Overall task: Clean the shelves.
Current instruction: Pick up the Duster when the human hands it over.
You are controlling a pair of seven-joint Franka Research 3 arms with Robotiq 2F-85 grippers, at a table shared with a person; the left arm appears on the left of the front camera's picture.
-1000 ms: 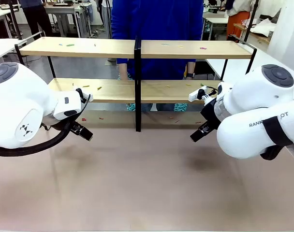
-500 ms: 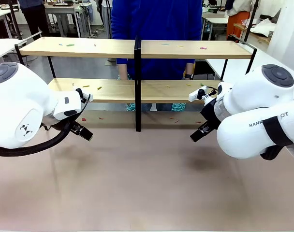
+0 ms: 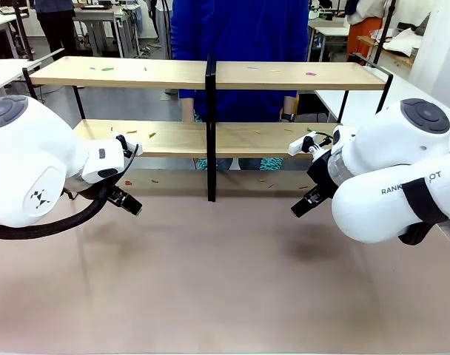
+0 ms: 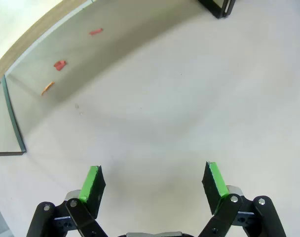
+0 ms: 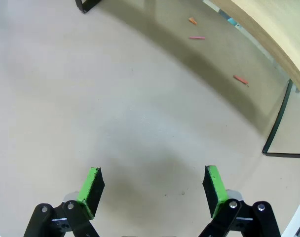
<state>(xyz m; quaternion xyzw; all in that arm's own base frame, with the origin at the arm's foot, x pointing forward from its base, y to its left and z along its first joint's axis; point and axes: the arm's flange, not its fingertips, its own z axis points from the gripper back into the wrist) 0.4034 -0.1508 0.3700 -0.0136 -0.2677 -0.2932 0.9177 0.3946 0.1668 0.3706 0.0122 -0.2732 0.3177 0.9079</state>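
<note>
The shelves (image 3: 158, 72) are two long light-wood boards in a black frame with a central post (image 3: 210, 126), standing across the far half of the table. Small coloured scraps (image 3: 106, 69) lie scattered on both boards and on the table beneath. My left gripper (image 3: 126, 200) hangs low at the left, in front of the lower board, open with nothing between its green pads (image 4: 93, 183). My right gripper (image 3: 302, 205) mirrors it at the right, open and empty, pads (image 5: 212, 183) spread wide over bare tabletop. The lower board's edge (image 5: 268, 39) shows in the right wrist view.
A person in a blue top (image 3: 240, 44) stands behind the shelves. Red and orange scraps (image 4: 60, 64) lie under the lower board in the left wrist view; pink and orange scraps (image 5: 197, 37) show in the right wrist view. The near tabletop (image 3: 225, 281) is bare.
</note>
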